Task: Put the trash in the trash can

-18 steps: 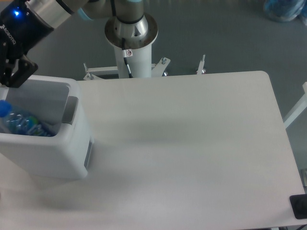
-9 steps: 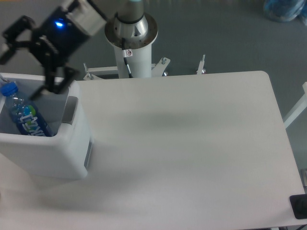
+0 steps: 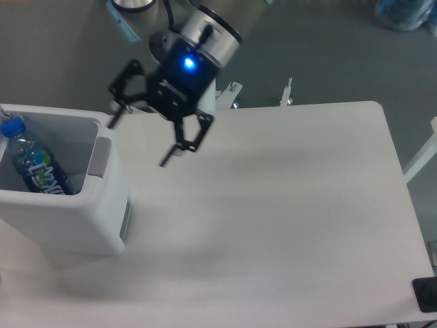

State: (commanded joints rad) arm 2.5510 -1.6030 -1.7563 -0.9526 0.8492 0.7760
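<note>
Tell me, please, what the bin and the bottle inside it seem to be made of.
The trash can: likely molded plastic, smooth matte white, with rounded corners and a grey panel at the rim. The bottle: probably thin clear plastic, with a blue cap and a glossy blue label.

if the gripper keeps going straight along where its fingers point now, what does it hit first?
Probably the bare white table. The open black two-finger gripper points down and left, just right of the boxy white plastic trash can. It could clip the can's grey rim panel; depth is unclear.
</note>
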